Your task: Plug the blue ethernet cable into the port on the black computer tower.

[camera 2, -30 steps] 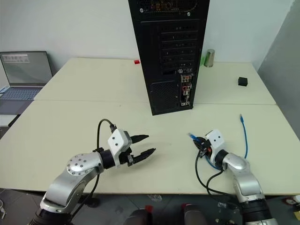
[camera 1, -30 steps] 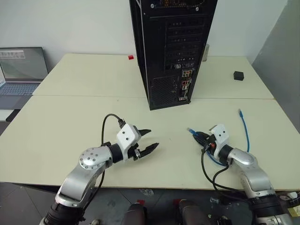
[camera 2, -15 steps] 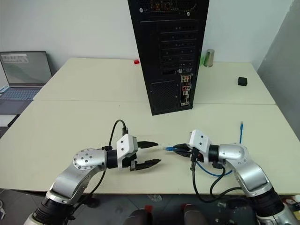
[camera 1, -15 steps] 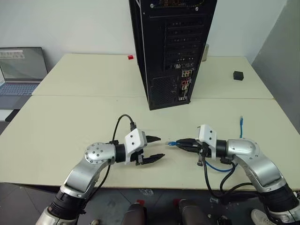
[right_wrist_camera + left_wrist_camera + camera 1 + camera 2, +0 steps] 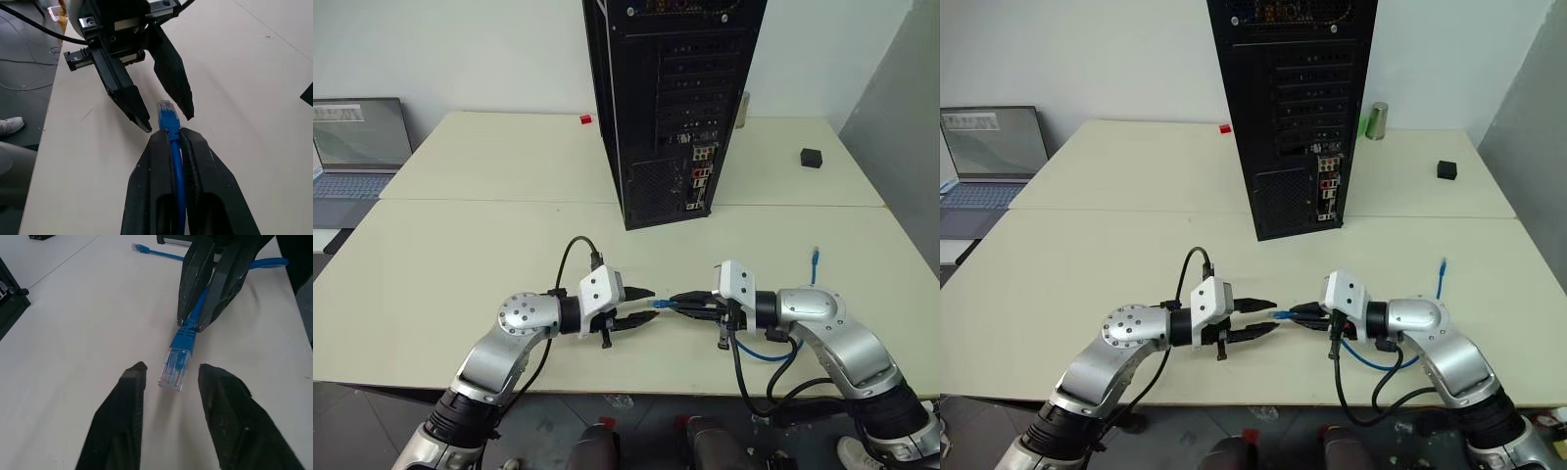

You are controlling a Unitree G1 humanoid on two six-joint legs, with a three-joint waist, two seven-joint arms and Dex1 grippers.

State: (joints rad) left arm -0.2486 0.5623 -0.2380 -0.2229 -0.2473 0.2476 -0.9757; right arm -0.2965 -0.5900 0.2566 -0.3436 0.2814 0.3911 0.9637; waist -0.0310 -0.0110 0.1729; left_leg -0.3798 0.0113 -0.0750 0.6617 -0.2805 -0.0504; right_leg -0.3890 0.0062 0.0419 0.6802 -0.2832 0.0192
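One clear plug [image 5: 174,370] of the blue ethernet cable [image 5: 172,128], clamped in the right hand [image 5: 680,299], is being pointed lengthwise between the left hand's [image 5: 169,377] parted fingers [image 5: 129,385], untouched.

Bare table [image 5: 460,255] btwn claws & black computer tower [image 5: 651,108]; no obstacle before rear face.
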